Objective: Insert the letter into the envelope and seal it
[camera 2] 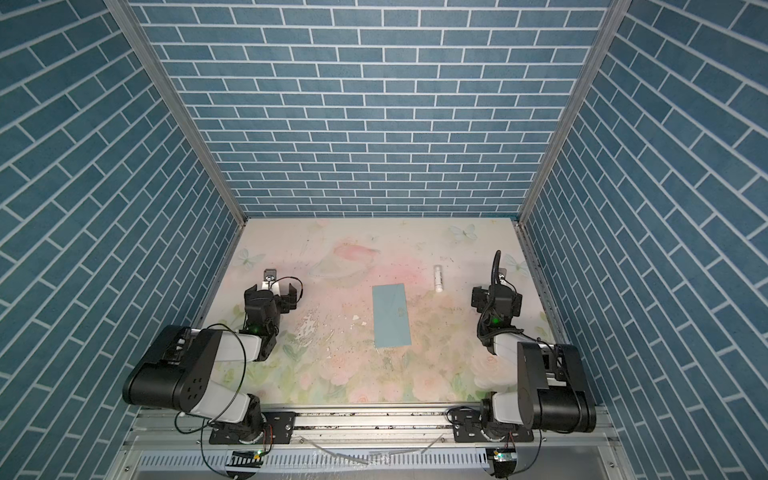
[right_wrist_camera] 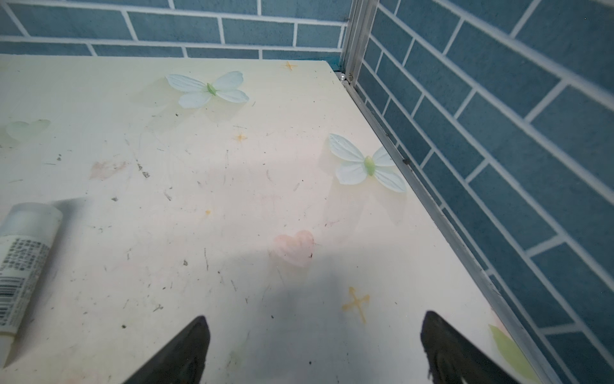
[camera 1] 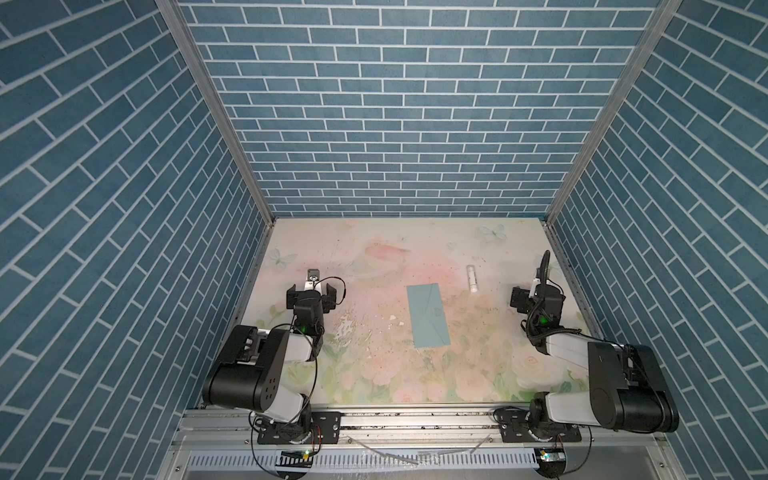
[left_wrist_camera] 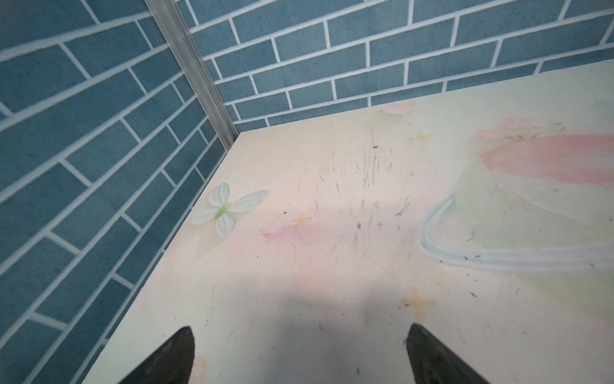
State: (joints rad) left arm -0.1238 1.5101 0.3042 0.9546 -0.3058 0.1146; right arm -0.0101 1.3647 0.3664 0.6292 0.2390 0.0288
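The envelope (camera 1: 428, 326) (camera 2: 390, 315) is lying flat near the middle of the table (camera 1: 374, 249), its long sides running from the near edge toward the back wall and leaning slightly off square. Faint diagonal fold lines are showing on its upper face, and nothing is sticking up from it (whether the flap is stuck down cannot be told from here). A white glue stick (camera 1: 472, 279) (camera 2: 438, 278) is lying on its side just beyond the envelope's far right corner, apart from it; in the right wrist view the same tube (right_wrist_camera: 23, 262) is showing its printed label and barcode.

The left gripper (camera 1: 311, 291) (left_wrist_camera: 300, 332) is hanging over the left side of the table, well apart from the envelope, with its jaws standing wide and gripping nothing; bare tabletop is showing between the two dark fingertips (left_wrist_camera: 186, 335). The right gripper (camera 1: 538, 293) (right_wrist_camera: 315, 317) is hanging over the right side, near the side wall and to the right of the glue stick, its jaws likewise spread and empty, with only the scuffed floral surface showing between them
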